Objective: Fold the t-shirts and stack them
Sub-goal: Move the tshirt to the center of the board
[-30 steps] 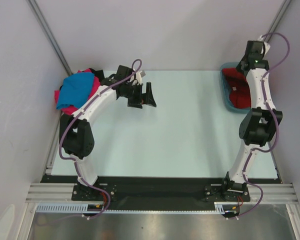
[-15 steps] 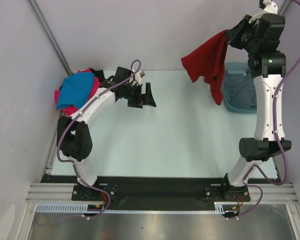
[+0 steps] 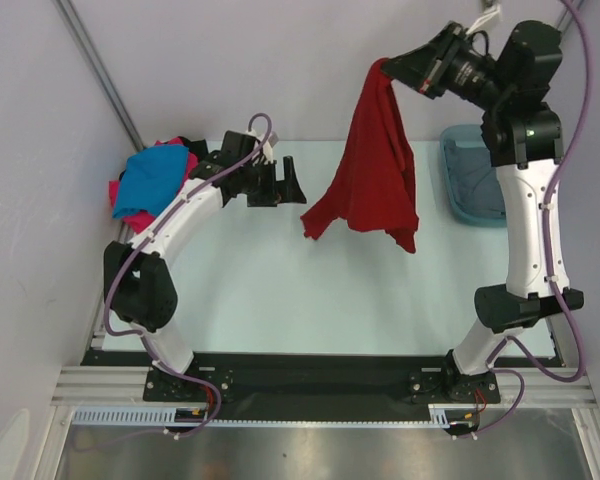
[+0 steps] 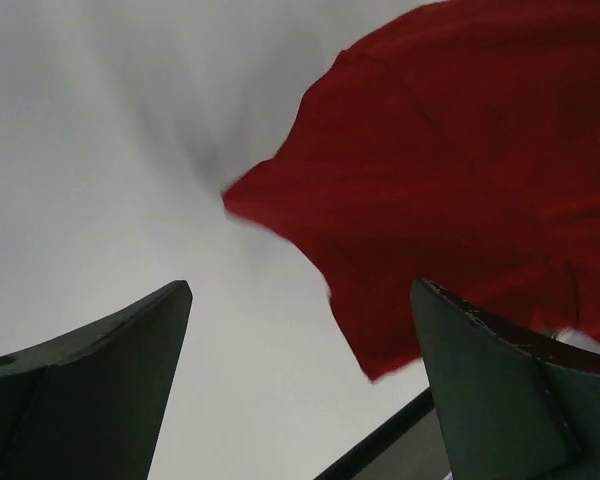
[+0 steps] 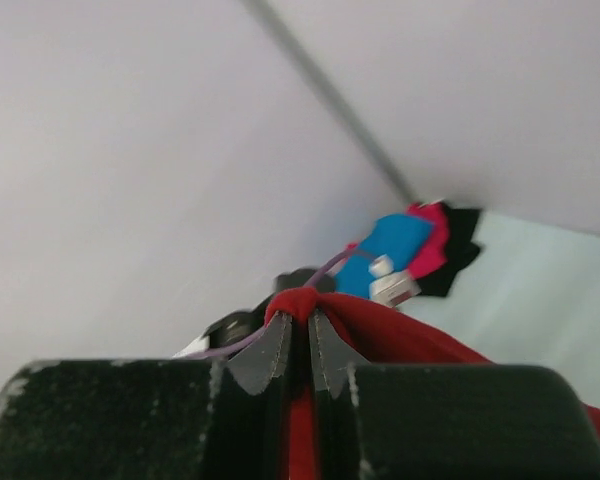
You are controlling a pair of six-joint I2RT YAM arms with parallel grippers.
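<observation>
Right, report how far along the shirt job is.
Done: blue shirt, pink shirt and black shirt piled far left. In hand: right hand shut on the red shirt, hanging over the table; left hand open nearby. Left: fold it, then the grey cloth in the tub.

We record: one pale table [image 3: 360,300]. Far-left corner: a heap, blue t-shirt [image 3: 150,180] over pink t-shirt [image 3: 114,191] and black t-shirt [image 3: 192,150]. Far-right edge: teal tub [image 3: 448,170] holding a grey t-shirt [image 3: 480,185].
</observation>
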